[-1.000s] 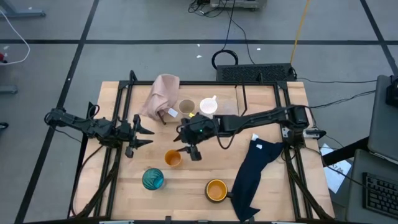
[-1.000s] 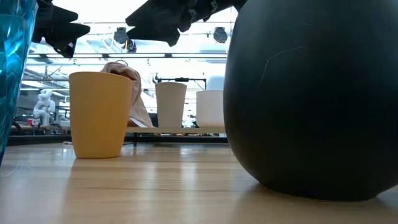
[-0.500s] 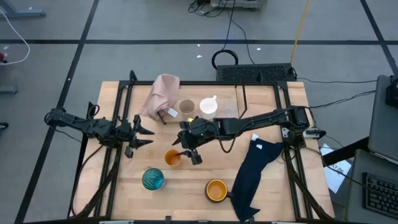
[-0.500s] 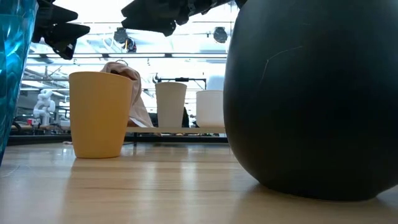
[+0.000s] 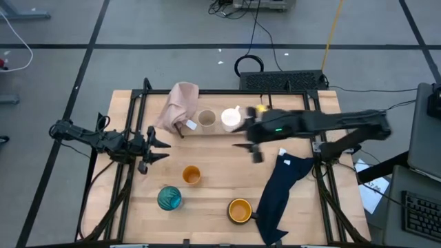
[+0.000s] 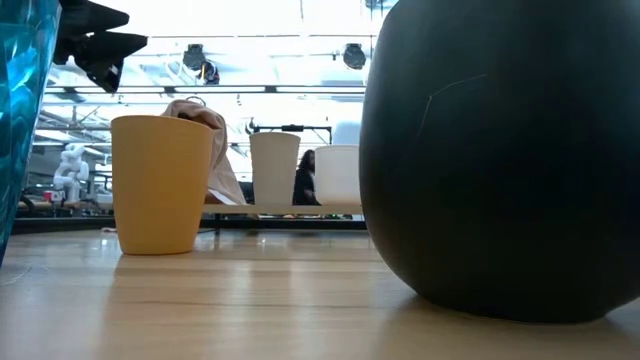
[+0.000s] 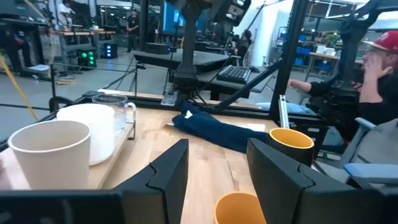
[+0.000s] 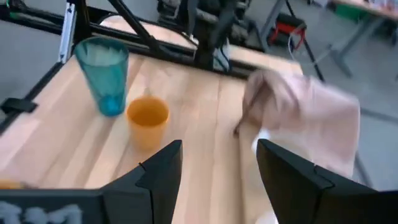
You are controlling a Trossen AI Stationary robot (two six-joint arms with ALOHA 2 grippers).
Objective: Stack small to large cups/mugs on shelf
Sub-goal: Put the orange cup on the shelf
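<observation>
Right end effector hangs over the middle of the table, just in front of the white handled mug. Its own wrist view shows the two fingers spread with bare table between them, so it is open and empty. Judgement: a transit pose between picks, no cup being in its reach to close on.

Left end effector waits at the left side of the table, fingers likewise apart with nothing between them; its camera looks across toward the cups.

Cups, high view:
- beige cup and white handled mug stand side by side on the shelf at the far edge, with a clear glass mug just beyond the mug in the left wrist view. These three seem already delivered, set in a row rather than nested.
- small orange cup stands upright mid-table, clear of both arms.
- teal glass is nearer the front edge, left of centre.
- wider orange-yellow mug is at the front, close beside the navy cloth.

Pink cloth drapes over the shelf's left end, next to the beige cup; it may crowd further placements there.

Judged status: about half done; three vessels remain loose on the table, all upright and open to a grasp from above.
</observation>
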